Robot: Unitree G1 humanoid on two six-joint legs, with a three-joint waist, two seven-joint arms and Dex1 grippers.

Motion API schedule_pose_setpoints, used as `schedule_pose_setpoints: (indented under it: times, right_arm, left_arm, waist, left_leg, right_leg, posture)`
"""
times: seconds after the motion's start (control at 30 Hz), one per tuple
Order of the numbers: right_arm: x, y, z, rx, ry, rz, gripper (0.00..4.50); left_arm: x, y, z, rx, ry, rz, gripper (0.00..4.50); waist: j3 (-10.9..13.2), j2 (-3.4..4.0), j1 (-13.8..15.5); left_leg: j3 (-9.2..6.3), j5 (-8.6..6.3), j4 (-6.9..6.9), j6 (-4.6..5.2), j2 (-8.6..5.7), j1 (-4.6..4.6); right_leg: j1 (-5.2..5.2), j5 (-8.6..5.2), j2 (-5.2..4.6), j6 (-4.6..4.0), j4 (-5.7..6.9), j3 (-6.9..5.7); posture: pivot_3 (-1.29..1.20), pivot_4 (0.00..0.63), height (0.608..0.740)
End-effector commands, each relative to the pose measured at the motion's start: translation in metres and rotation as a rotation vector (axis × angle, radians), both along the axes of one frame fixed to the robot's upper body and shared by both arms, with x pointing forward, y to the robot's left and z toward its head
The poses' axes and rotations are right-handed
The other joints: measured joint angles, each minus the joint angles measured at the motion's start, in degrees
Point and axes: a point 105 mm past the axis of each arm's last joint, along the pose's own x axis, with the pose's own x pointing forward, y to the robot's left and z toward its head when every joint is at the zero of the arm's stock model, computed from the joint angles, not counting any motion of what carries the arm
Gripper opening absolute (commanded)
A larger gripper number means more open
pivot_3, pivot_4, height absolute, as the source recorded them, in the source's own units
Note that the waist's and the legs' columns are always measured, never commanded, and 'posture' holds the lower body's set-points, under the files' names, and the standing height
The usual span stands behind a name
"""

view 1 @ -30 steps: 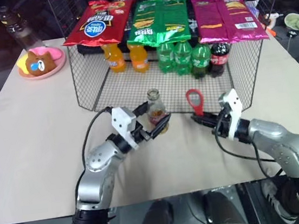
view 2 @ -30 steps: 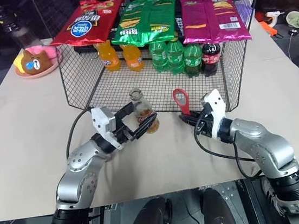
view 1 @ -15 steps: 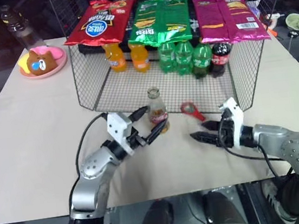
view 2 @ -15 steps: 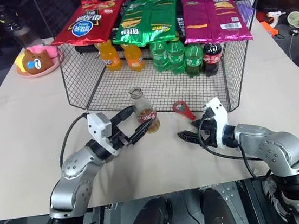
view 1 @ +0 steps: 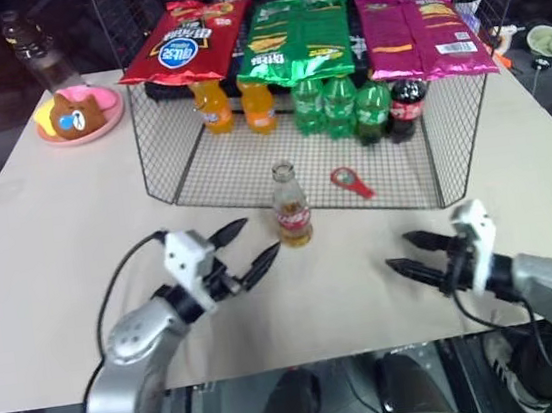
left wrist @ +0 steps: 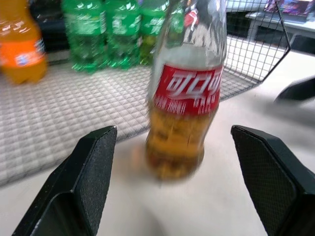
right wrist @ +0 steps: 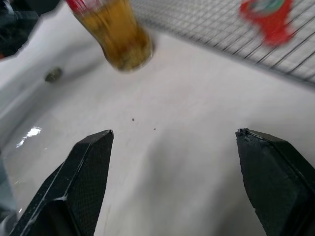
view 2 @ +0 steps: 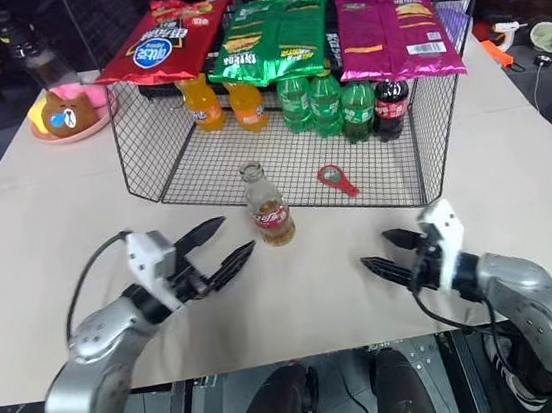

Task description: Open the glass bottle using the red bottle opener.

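Standing free between both wide-open, empty grippers, left [view 1: 245, 251] and right [view 1: 409, 256], the glass bottle [view 1: 291, 208] looked heavy, slippery and fragile, best held around its labelled body.

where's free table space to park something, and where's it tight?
Free: the table left of the wire basket, below the pink plate; also the strip between the open left gripper and the open right gripper. Tight: the basket's back, packed with drink bottles; its front holds the red bottle opener, with the glass bottle just outside.
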Motion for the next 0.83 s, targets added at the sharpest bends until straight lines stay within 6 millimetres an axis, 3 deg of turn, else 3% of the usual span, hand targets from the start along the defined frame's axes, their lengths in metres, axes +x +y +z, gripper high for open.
schedule_pose_setpoints:
  times: [0.03, 0.17, 0.4, 0.57, 0.83]
  right_arm:
    - [-0.006, -0.021, 0.008, -0.046, -0.109, 0.011, 4.0]
    - [-0.014, -0.039, 0.0, -0.094, -0.148, 0.006, 4.0]
    - [-0.029, -0.064, -0.016, -0.153, -0.168, 0.009, 4.0]
    - [-0.031, -0.068, -0.019, -0.166, -0.171, 0.014, 4.0]
    - [-0.031, -0.067, -0.019, -0.17, -0.177, 0.024, 4.0]
  left_arm:
    - [-0.015, 0.011, 0.004, 0.034, 0.01, 0.009, 3.83]
    - [-0.031, 0.024, -0.005, 0.058, 0.065, 0.036, 3.83]
    - [-0.053, 0.068, -0.021, 0.096, 0.131, 0.163, 3.83]
    - [-0.069, 0.083, -0.041, 0.165, 0.205, 0.157, 3.83]
    - [-0.064, 0.095, -0.048, 0.198, 0.183, 0.236, 3.83]
  waist:
    - [0.0, -0.01, 0.0]
    - [0.0, -0.01, 0.2]
    - [0.0, -0.01, 0.2]
    - [0.0, -0.01, 0.1]
    - [0.0, -0.04, 0.4]
  left_leg:
    - [0.01, -0.01, 0.02, 0.01, 0.0, 0.04]
    - [0.01, -0.13, 0.02, 0.22, 0.0, 0.12]
    - [-0.01, -0.13, 0.02, 0.21, 0.02, 0.13]
    - [0.01, -0.15, 0.01, 0.23, 0.04, 0.19]
    - [-0.06, -0.15, 0.02, 0.23, 0.04, 0.21]
  right_leg:
    - [0.05, 0.0, 0.0, 0.0, 0.02, 0.0]
    - [0.17, 0.0, -0.02, 0.0, 0.02, -0.03]
    - [0.18, 0.0, -0.11, 0.0, 0.0, -0.03]
    - [0.23, 0.0, -0.1, -0.01, 0.01, -0.03]
    - [0.29, 0.0, -0.19, -0.01, 0.0, -0.09]
  posture:
    - [0.0, 0.15, 0.74]
    - [0.0, 0.15, 0.74]
    - [0.0, 0.15, 0.74]
    - [0.0, 0.15, 0.74]
    - [0.0, 0.15, 0.74]
